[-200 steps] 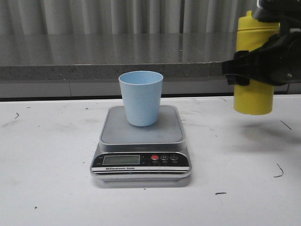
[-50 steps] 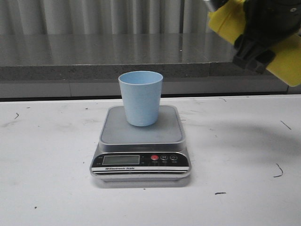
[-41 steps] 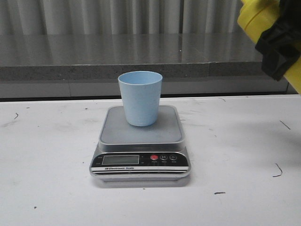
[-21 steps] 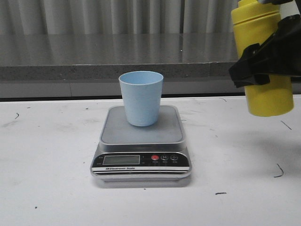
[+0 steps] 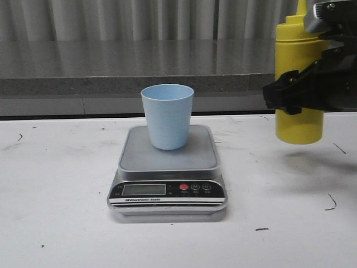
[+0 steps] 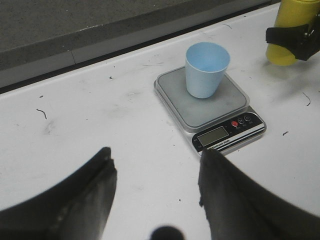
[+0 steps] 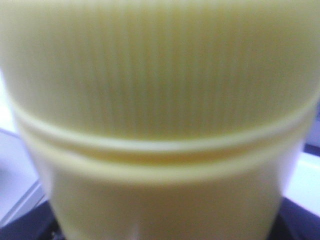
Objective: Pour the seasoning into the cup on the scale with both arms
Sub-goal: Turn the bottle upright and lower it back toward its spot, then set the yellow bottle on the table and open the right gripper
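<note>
The pale blue cup (image 5: pixel 167 115) stands upright on the silver-grey scale (image 5: pixel 167 184) in the middle of the table. To its right, my right gripper (image 5: pixel 298 92) is shut on the yellow seasoning bottle (image 5: pixel 299 120) and holds it upright above the table. The bottle fills the right wrist view (image 7: pixel 160 120), hiding the fingers. My left gripper (image 6: pixel 156 165) is open and empty, back from the scale on the near left. The cup (image 6: pixel 206 69), scale (image 6: pixel 227 135) and bottle (image 6: pixel 285 52) show in the left wrist view.
A grey ledge (image 5: pixel 122 67) runs along the back of the white table (image 5: pixel 56 184). Small dark marks dot the table surface.
The right gripper swung the bottle from tilted and high at the right edge back to upright, then moved it slightly left. Cup, scale and left gripper have not moved.
</note>
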Available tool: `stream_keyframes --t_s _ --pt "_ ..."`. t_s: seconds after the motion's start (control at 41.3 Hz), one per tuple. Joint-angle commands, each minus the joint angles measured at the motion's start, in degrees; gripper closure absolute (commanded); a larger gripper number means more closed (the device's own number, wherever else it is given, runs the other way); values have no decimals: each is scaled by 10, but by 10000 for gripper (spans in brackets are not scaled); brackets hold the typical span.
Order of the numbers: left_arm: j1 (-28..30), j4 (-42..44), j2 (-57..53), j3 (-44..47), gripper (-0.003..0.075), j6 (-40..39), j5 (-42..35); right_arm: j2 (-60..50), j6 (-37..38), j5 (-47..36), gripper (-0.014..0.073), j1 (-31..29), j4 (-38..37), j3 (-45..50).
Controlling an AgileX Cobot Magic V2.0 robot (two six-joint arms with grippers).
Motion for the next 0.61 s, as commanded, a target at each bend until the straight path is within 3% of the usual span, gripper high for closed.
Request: stream_keyframes --t_s 0.0,0.581 --pt "2 -6 1 -15 346 -4 -41 -3 -6 -103 266 -4 7 -27" --pt "2 -6 1 -15 346 -4 -41 101 -6 -121 263 -4 13 -89"
